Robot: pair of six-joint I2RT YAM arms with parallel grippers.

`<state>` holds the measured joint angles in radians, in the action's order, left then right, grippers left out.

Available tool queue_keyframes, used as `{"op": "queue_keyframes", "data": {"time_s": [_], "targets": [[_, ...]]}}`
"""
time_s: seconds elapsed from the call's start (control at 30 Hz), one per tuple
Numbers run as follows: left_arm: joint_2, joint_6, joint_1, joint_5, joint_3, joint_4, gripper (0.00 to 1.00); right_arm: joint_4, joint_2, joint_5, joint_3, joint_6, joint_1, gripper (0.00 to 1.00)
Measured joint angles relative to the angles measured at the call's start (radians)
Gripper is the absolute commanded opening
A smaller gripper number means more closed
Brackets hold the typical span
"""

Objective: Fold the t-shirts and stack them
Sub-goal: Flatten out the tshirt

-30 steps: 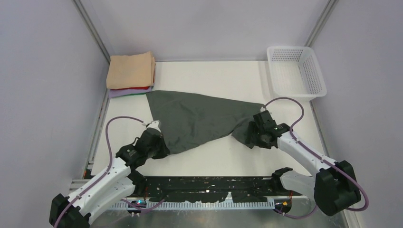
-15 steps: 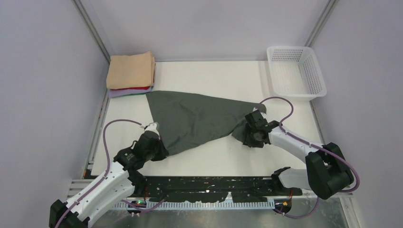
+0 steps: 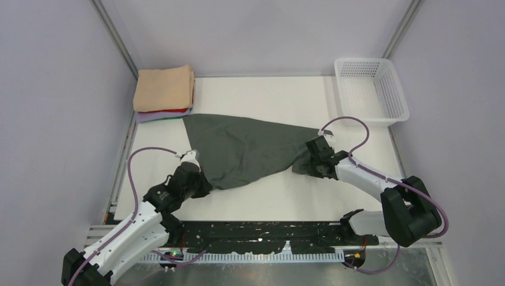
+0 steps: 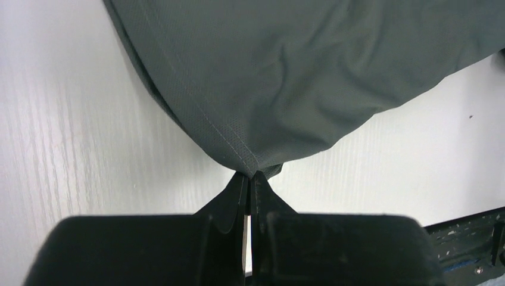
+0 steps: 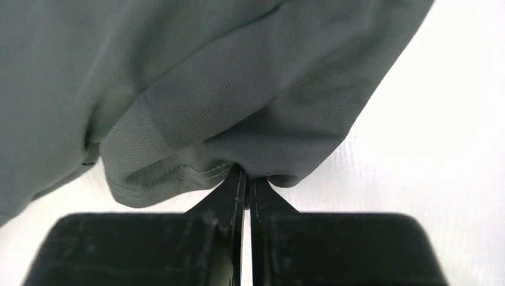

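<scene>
A lab test cell: bare grey walls (image 3: pixel 59 89), aluminium posts (image 3: pixel 116 39), robot arms (image 3: pixel 128 232) bolted to a table (image 3: pixel 262 95).

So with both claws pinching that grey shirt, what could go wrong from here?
The left gripper and right gripper each pinch only a thin edge of the grey t-shirt, so it might slip free when lifted. Its far corner lies close to the folded stack, which a pull could disturb.
</scene>
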<state>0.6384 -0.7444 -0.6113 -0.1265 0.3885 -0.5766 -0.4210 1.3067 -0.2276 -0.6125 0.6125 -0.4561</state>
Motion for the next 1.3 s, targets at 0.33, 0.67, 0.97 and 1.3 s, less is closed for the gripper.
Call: {"op": "queue_keyframes", "data": {"time_s": [0.33, 0.67, 0.97, 1.3], "targets": [[0.17, 0.104, 0.029, -0.138, 0.266, 0.086, 0.0, 0.04, -0.121, -0.134, -0.18, -0.053, 0.036, 0.05], [0.098, 0.214, 0.069, -0.301, 0.583, 0.081, 0.0, 0.056, -0.332, -0.205, -0.431, -0.179, 0.071, 0.05], [-0.024, 0.344, 0.069, -0.291, 0.861, 0.051, 0.0, 0.03, -0.474, -0.153, -0.732, -0.284, 0.071, 0.05], [-0.053, 0.421, 0.069, -0.138, 1.188, 0.001, 0.0, -0.126, -0.485, 0.042, -1.168, -0.356, 0.07, 0.05]]}}
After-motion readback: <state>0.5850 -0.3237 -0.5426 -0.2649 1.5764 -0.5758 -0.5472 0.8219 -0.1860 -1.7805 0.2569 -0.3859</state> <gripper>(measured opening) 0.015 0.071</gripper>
